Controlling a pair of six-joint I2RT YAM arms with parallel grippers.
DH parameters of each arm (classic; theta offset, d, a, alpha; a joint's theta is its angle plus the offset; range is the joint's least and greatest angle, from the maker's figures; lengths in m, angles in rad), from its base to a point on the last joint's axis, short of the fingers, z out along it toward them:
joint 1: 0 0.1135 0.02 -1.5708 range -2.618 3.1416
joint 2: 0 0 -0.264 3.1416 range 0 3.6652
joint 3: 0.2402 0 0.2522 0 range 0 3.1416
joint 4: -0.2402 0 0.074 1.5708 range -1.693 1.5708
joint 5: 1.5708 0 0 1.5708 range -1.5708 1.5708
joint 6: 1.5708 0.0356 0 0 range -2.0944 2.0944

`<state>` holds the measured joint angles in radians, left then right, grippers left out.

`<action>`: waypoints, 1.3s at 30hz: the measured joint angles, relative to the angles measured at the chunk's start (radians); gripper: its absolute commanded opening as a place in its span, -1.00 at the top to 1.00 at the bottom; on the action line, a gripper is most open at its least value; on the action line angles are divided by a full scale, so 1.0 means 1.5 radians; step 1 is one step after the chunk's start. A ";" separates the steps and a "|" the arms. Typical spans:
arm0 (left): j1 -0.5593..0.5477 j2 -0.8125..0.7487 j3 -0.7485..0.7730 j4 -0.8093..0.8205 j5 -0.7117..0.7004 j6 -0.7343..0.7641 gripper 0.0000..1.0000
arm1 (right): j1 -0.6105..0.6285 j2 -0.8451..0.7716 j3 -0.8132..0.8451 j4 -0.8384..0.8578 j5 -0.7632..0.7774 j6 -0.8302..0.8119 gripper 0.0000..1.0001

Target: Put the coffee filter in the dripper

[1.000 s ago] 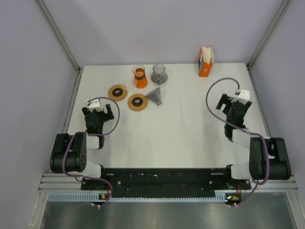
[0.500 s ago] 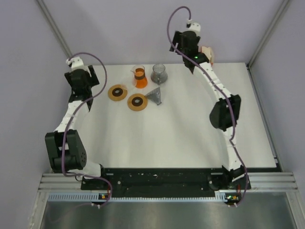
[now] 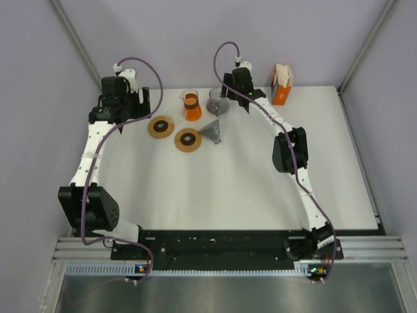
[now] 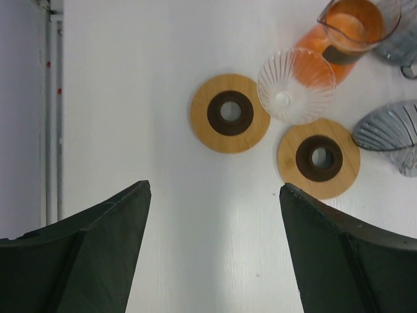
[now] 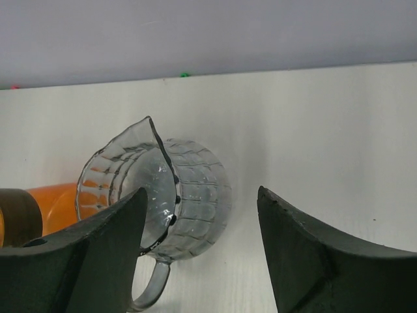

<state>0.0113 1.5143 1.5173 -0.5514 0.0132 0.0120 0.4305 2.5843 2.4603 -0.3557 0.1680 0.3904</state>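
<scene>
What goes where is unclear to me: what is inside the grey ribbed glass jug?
Only bare glass shows inside the grey ribbed glass jug. A black finger of the right gripper covers its lower left in the right wrist view, so that bit is unseen.

Both arms have unfolded from the tucked pose by their bases & now reach across to the far side of the table (image 3: 247, 176).

R gripper (image 5: 201, 192): half a sec ago it was up by the orange filter box (image 3: 281, 85). It has since swung away from the box, and the grey glass jug (image 5: 195, 182) now lies under the gap btwn its fingers, partly behind one of them.

L gripper (image 4: 215, 189): it was out over the table's far-left edge and has shifted inward. Two wooden rings (image 4: 229, 113) & the clear dripper (image 4: 296, 85) now lie ahead of its fingertips.
</scene>
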 measured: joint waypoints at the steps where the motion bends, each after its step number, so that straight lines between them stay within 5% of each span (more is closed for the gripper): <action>1: -0.003 0.000 -0.002 -0.014 0.006 0.003 -0.71 | 0.001 0.004 0.002 0.008 0.001 0.000 -0.31; 5: -0.012 0.000 -0.011 -0.043 0.013 0.012 -0.70 | 0.006 0.021 0.011 0.033 0.005 0.003 -0.24; 9: -0.030 0.000 -0.017 -0.064 0.014 0.019 -0.68 | 0.009 0.050 0.024 0.050 0.005 0.002 0.06; 14: -0.052 0.000 -0.017 -0.074 0.017 0.030 -0.67 | 0.012 0.061 0.024 0.041 0.014 -0.006 1.00; 21: -0.063 0.000 -0.017 -0.082 0.033 0.040 -0.63 | 0.014 0.020 -0.023 0.007 0.052 -0.054 1.00; 28: -0.070 0.000 -0.017 -0.093 0.081 0.054 -0.62 | -0.002 -0.276 -0.381 -0.032 0.134 -0.184 1.00; 32: -0.075 0.003 -0.013 -0.106 0.132 0.055 -0.59 | -0.011 -0.484 -0.565 -0.013 0.078 -0.291 1.00; 35: -0.076 0.018 -0.005 -0.110 0.150 0.046 -0.32 | 0.005 -0.634 -0.694 0.017 -0.017 -0.378 1.00; 39: -0.079 0.042 -0.004 -0.112 0.171 0.028 -0.18 | 0.076 -0.721 -0.797 0.026 -0.112 -0.459 1.00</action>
<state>-0.1066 1.5772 1.5112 -0.7200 0.2695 0.0547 0.5442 1.5032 1.2644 -0.3164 0.0002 -0.2977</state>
